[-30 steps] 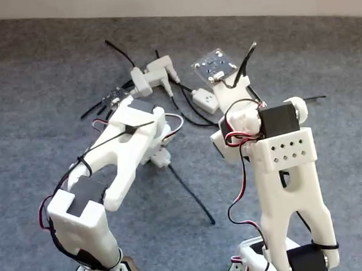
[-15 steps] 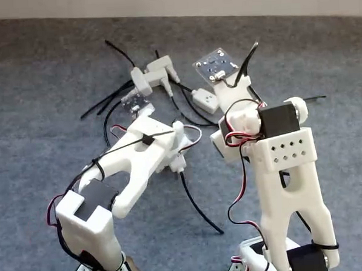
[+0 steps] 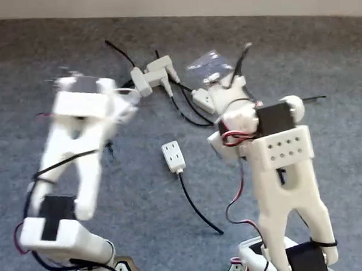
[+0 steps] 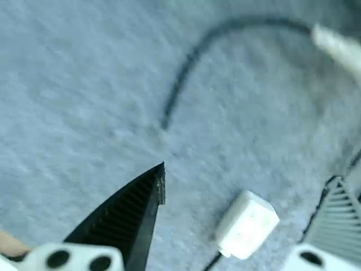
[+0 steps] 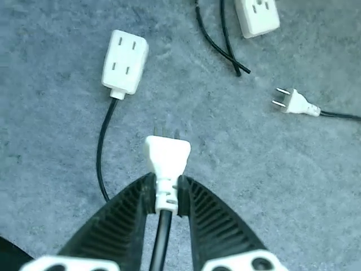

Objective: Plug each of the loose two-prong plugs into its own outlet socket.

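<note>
My right gripper [image 5: 167, 186] is shut on a white two-prong plug [image 5: 167, 153], its prongs pointing away and its black cord running back between the fingers. Ahead of it on the carpet lie a white outlet socket [image 5: 125, 61] on a cord, a second socket [image 5: 258, 14] and a loose plug [image 5: 293, 101]. In the high view a socket [image 3: 172, 155] lies free between the arms, with the right gripper [image 3: 215, 91] to its right. My left gripper [image 4: 248, 175] is open above a small white block [image 4: 247, 223]; in the high view this gripper [image 3: 126, 105] is at the left.
Black cords [image 3: 189, 114] cross the grey carpet [image 3: 298, 56] at the back, near a cluster of white plug bodies [image 3: 149, 76]. A curved cord [image 4: 192, 56] lies beyond the left fingers. The socket's own cord [image 3: 197, 207] trails toward the front.
The left arm has let go of the socket, leaving it on the carpet, and swung up and to the left. The right arm has barely shifted, still holding its plug.
</note>
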Controlling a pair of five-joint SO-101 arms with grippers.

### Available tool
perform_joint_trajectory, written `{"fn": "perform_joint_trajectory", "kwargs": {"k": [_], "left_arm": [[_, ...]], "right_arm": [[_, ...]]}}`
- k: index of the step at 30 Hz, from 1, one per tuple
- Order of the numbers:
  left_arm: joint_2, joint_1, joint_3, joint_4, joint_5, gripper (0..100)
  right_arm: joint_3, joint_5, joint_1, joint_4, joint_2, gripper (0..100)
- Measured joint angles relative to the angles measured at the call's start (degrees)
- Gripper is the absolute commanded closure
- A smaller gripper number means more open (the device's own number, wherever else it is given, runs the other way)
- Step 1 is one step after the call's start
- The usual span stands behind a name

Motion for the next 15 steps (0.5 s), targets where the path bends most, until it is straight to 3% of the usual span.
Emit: {"fn": "perform_joint_trajectory", "kwargs": {"k": [8,15], "left_arm": [[0.97,-24.53,6.42,0.62,-4.92,59],[9.49,-32.26,8.79,0.62,-17.23,59]], "right_arm": [[-2.55,-2.02,-11.78,-0.09,16.26,99.2],[-16.97,-2.64,-16.35,0.18,28.31,99.2]]}}
